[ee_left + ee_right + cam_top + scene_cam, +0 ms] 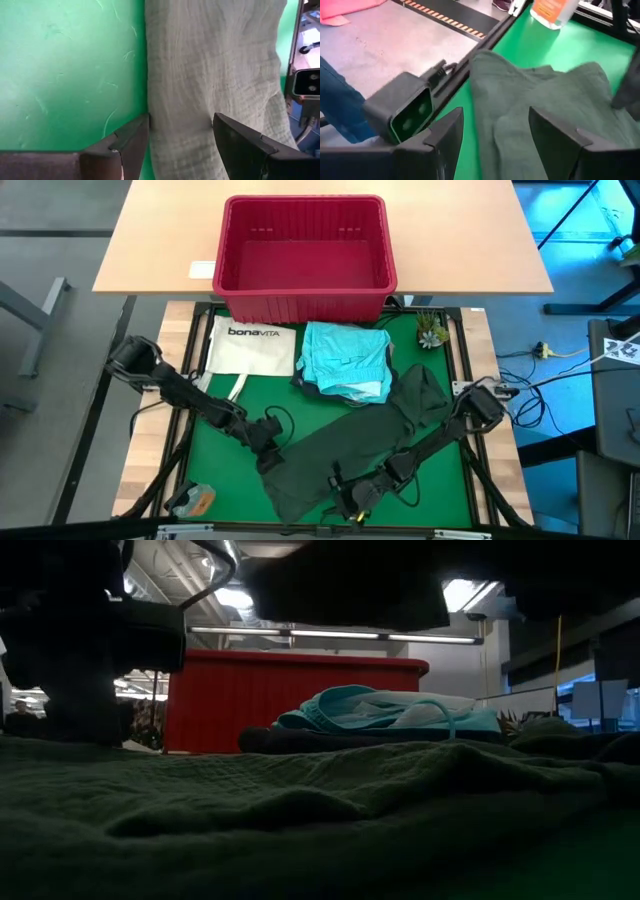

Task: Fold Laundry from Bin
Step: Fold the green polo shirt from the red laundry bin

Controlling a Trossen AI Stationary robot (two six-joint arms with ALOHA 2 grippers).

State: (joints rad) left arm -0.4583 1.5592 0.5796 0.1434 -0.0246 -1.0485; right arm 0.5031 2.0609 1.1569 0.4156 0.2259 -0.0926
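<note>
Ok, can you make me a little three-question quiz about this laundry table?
1. True or false: the red bin has clothes inside.
2. Which garment lies spread under both hands: A turquoise, B dark green, C khaki?
3. What word is printed on the white tote bag?

Key: 1 false, it looks empty. 2 B; the left hand and right hand are open over it. 3 bonaVITA.

looks like a big open lab/workshop: exposed ceiling strip lights, bare concrete floor, hazard-striped tape.
</note>
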